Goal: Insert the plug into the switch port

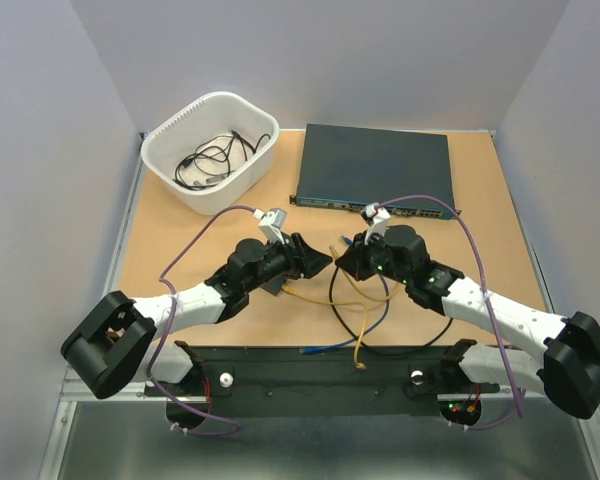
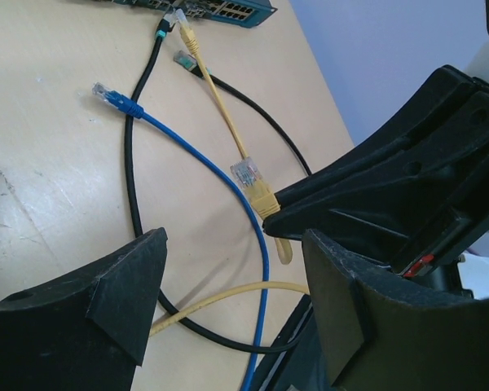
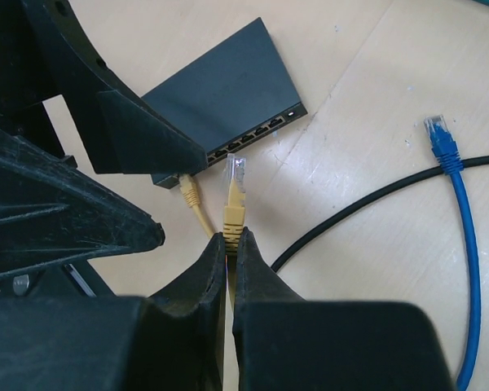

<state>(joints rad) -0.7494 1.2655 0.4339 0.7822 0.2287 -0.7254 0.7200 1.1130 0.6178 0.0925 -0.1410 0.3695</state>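
Observation:
My right gripper (image 3: pixel 230 238) is shut on the boot of a yellow cable's plug (image 3: pixel 235 181), held well above the table. The plug's clear tip points toward the back of the table, well above the small flat black box (image 3: pixel 220 90) and off to its right. A second yellow plug (image 3: pixel 188 191) sits at the box's left corner. My left gripper (image 2: pixel 228 285) is open and empty, close beside the right gripper (image 1: pixel 344 264). The held plug also shows in the left wrist view (image 2: pixel 246 173). In the top view the box (image 1: pixel 276 287) is mostly hidden under the left arm.
A blue cable with a loose plug (image 3: pixel 437 134) and a black cable (image 3: pixel 375 199) lie tangled on the table near the grippers. The large dark unit (image 1: pixel 375 165) stands at the back, with no cables plugged into its front. A white basket (image 1: pixel 250 160) holding a black cable is at the back left.

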